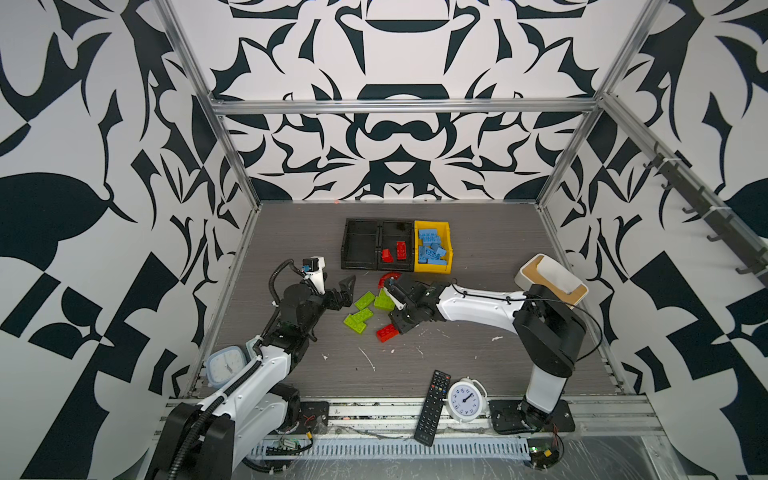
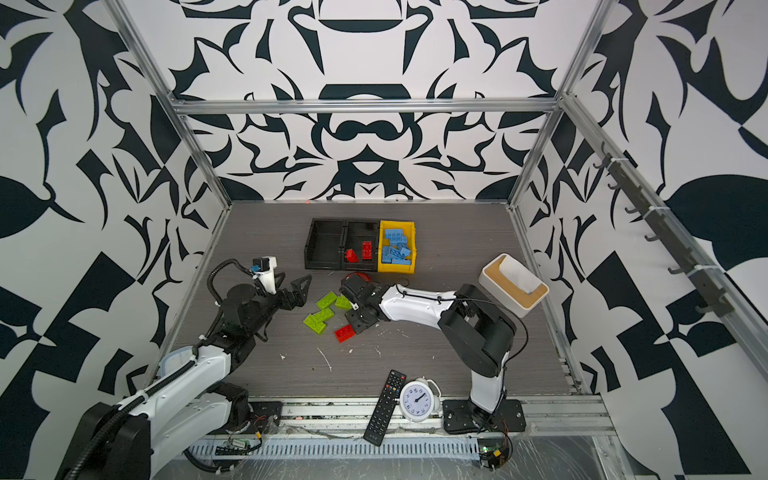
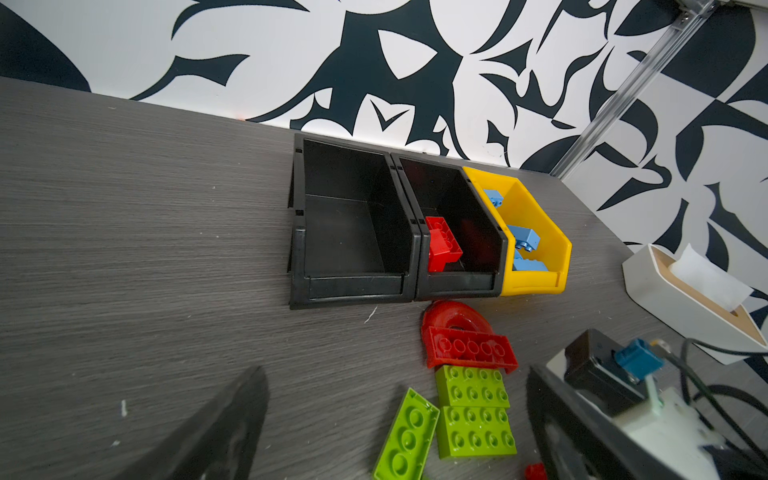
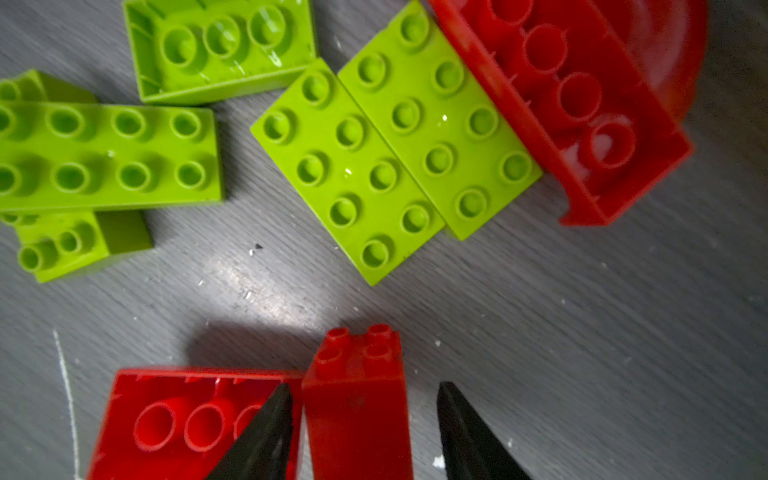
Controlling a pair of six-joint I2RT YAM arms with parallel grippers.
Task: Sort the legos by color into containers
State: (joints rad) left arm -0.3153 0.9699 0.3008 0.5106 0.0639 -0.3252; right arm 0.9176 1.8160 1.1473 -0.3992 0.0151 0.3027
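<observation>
Grey tabletop (image 1: 478,291) — two black trays (image 1: 360,266) (two red legos (image 1: 401,250)), one yellow bin (image 1: 432,269).

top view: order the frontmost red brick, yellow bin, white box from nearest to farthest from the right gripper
1. red brick, at the tips of the right gripper
2. yellow bin, further back
3. white box, far right

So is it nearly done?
Roughly halfway. Blue plastic bricks sit in the yellow plastic bin, two red bricks in a black tray. The right gripper straddles a small red brick. Lime green bricks, a red half-round piece and an upturned red brick lie loose.
</observation>
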